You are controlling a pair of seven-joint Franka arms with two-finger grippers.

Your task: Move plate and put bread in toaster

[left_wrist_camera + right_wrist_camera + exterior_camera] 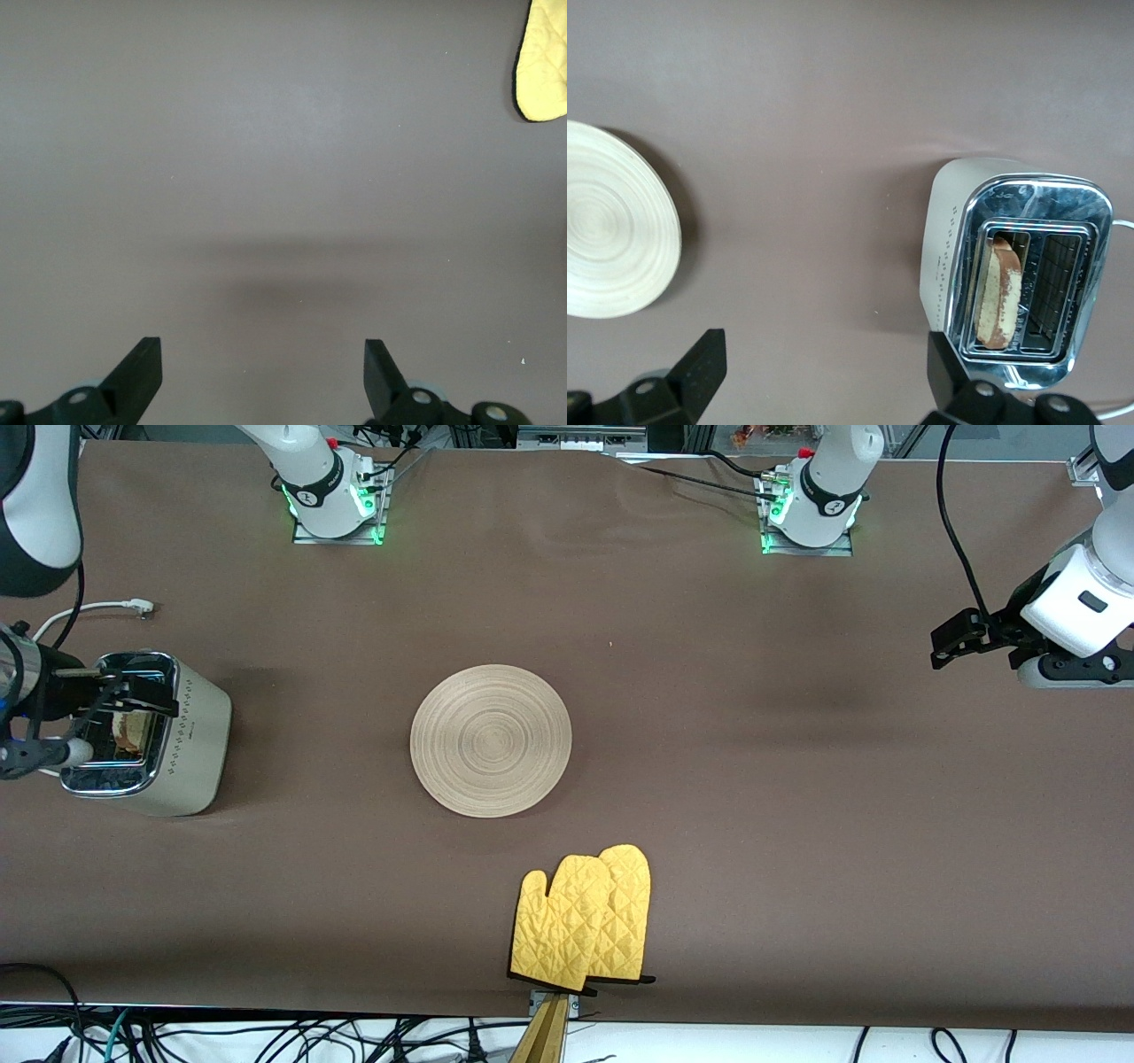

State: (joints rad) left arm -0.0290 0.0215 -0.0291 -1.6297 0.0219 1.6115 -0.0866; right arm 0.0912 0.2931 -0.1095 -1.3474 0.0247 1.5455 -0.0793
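We left the right tool [824, 376] released above the toaster [168, 735]: the bread [998, 289] sat slotted. The left tool [263, 376] waited, released.

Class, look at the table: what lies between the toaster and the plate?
Nothing. Between the toaster and the plate there is only bare brown table, as the front view and the right wrist view both show.

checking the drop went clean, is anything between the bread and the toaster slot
Nothing visible: the bread already stands in one slot of the toaster, and the open right gripper is over it, holding nothing.
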